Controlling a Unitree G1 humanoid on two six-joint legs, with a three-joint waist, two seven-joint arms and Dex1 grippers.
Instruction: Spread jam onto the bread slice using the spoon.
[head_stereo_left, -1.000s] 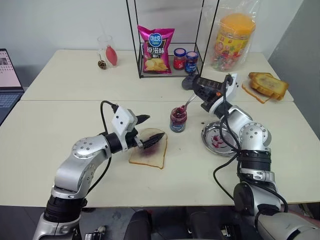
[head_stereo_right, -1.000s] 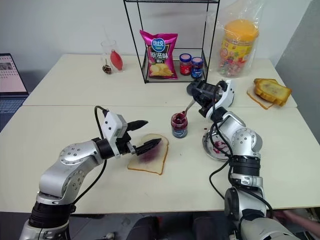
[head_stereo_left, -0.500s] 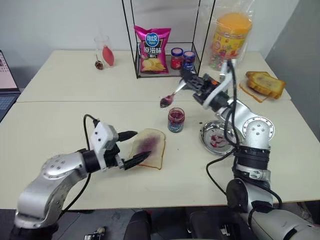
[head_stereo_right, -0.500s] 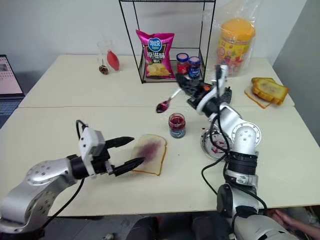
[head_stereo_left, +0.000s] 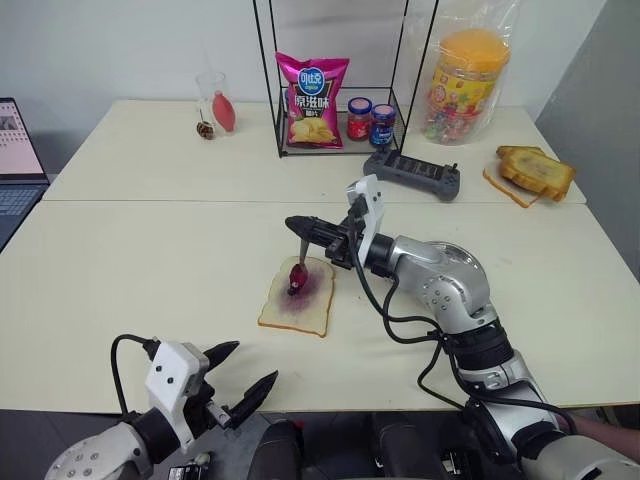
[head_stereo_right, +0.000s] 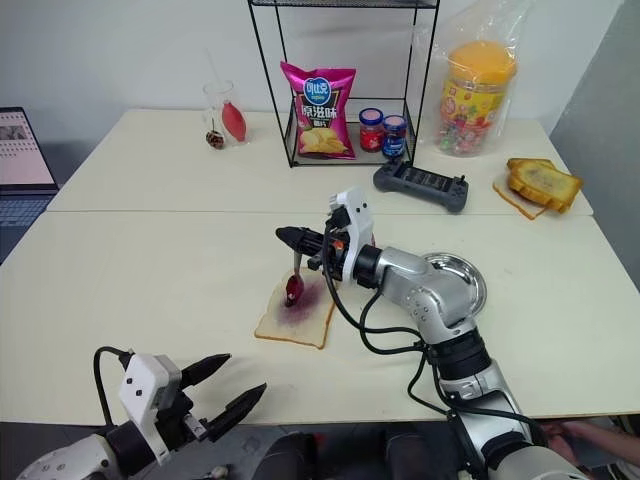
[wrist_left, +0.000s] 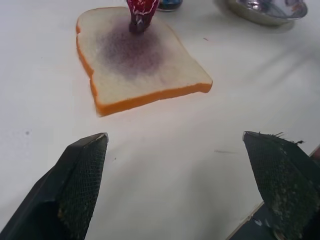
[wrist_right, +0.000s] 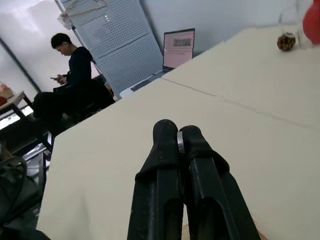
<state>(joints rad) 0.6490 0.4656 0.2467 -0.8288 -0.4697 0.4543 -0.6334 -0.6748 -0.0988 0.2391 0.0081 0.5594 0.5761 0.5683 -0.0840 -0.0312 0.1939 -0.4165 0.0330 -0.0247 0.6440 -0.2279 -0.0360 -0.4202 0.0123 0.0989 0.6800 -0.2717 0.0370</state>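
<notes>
Below the right gripper, whose jaws are clamped on the spoon, a jam laden bowl is hung onto the bread slice, so a spreading sweep is judged next, while the left gripper, jaws apart, is held well clear.

bright, even light; soft shadows

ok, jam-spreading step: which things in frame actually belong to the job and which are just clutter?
In the job:
- bread slice, jam-stained centre
- spoon, bowl down on the slice
- right gripper, shut on the spoon's handle
- left gripper, open, by the near table edge

Just lying about:
- chip bag
- two lidded jars
- black controller
- toast stack
- candy tub
- metal plate
</notes>
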